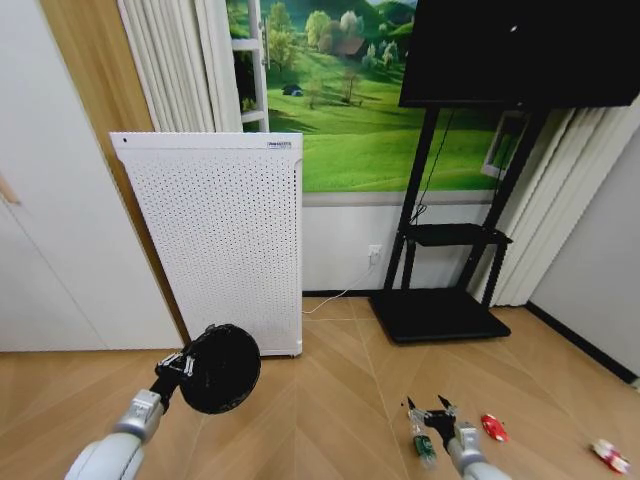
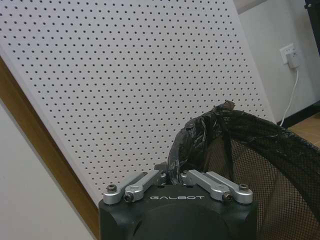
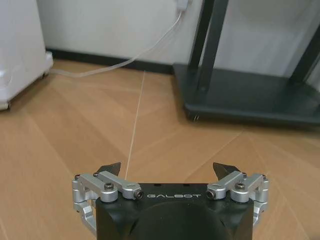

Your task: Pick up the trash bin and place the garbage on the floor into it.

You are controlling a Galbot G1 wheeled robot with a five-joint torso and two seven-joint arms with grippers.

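L gripper [image 1: 180, 366] pinches the bin [image 1: 221, 368] at its rim, bin held off the floor [image 1: 330, 400] in front of the white perforated panel [image 1: 215, 240], mouth tipped toward the head cam. L wrist view: fingers [image 2: 142, 183] pressed on the taped part of the rim [image 2: 192, 145], mesh wall [image 2: 250, 170] hanging to one side. Judgement: mesh bin is light, fairly stiff, rim is the only firm hold; one-sided pinch means it may swing or twist, tape gives some grip. R gripper [image 1: 430, 410] low over the floor, jaws spread wide, empty, just above the bottle [image 1: 424, 447]. Can [image 1: 494, 427] lies near, to its right; wrapper [image 1: 609, 455] further right, apart. Judgement: bottle is light, smooth, round, likely to roll or squirt out, so take across the body mid-length; can crushed, stiff edges, easy pinch; wrapper soft, thin, needs a low scoop-pinch. All three are on the floor, none binned yet.
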